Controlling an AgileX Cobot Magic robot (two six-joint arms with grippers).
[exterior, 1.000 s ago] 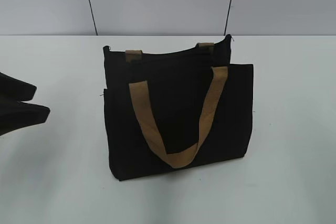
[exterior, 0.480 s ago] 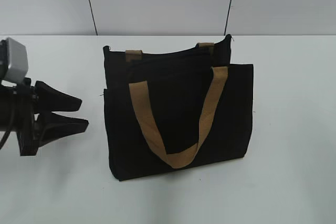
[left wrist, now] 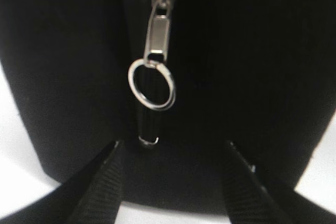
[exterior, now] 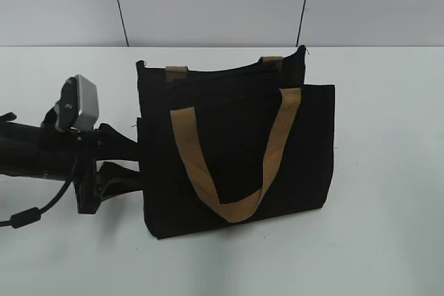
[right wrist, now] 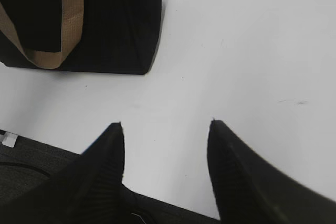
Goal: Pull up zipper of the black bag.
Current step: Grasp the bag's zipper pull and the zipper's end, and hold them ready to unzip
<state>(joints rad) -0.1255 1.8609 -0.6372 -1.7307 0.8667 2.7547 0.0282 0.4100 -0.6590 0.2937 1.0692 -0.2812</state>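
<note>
The black bag [exterior: 236,157] stands upright on the white table, with a tan handle [exterior: 232,164] hanging down its front. My left gripper [exterior: 132,161] is open and its fingertips reach the bag's left side edge. In the left wrist view the bag's side [left wrist: 68,66] fills the frame; the zipper line runs down it with a silver pull tab [left wrist: 159,30] and a metal ring [left wrist: 151,84] just beyond my open jaws [left wrist: 173,148]. My right gripper [right wrist: 165,129] is open and empty over bare table, right of the bag [right wrist: 110,24].
The white table [exterior: 388,192] spreads round the bag, with a grey panelled wall [exterior: 208,5] behind. In the right wrist view the table's front edge [right wrist: 31,142] and a dark floor show at lower left.
My left arm has moved in from the left edge to the right, until its open fingers reach the bag's left side. The bag has not moved.
</note>
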